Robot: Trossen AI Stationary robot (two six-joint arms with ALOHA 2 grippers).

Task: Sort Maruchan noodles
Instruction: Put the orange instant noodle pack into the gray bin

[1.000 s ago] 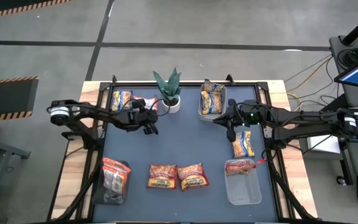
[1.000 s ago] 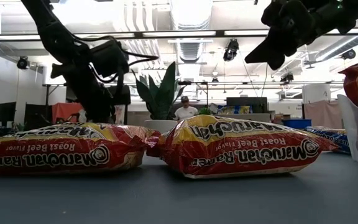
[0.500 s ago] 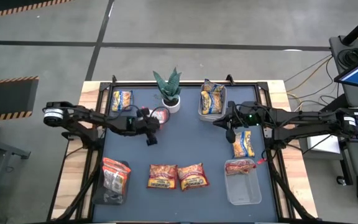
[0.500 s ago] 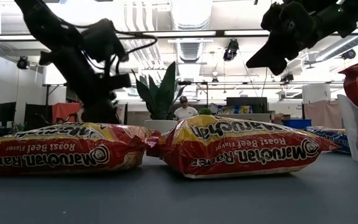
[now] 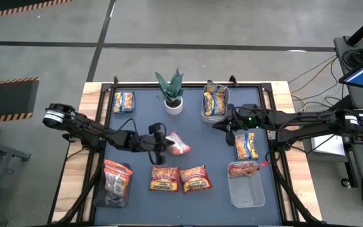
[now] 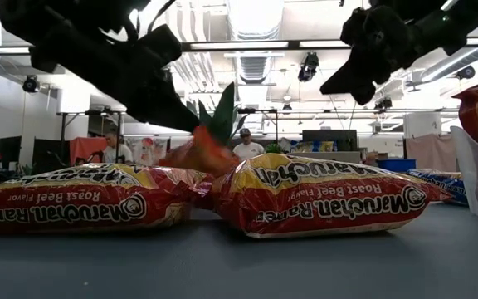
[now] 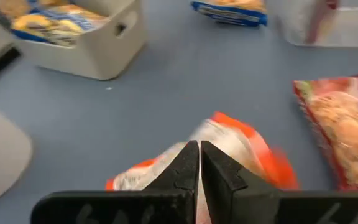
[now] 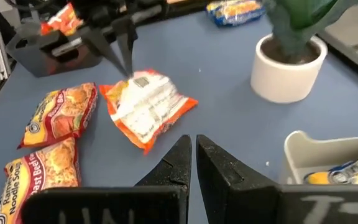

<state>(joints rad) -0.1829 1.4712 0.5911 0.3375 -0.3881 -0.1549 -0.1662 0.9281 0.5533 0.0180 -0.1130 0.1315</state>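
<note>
The blue counter (image 5: 188, 145) carries scattered Maruchan noodles (image 5: 179, 178); the left gripper (image 5: 164, 144), mid-counter, has its fingers pinching an orange-and-white packet (image 5: 177, 144) held above the surface; the right gripper (image 5: 229, 128) hovers beside a bin (image 5: 214, 104), fingers pressed together.

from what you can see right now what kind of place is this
Most likely a robotics lab or workshop in an open industrial hall. The low view shows exposed ceiling ducts with strip lights and a person at benches behind the table. From above: bare concrete floor, hazard-striped tape and loose cables.
</note>
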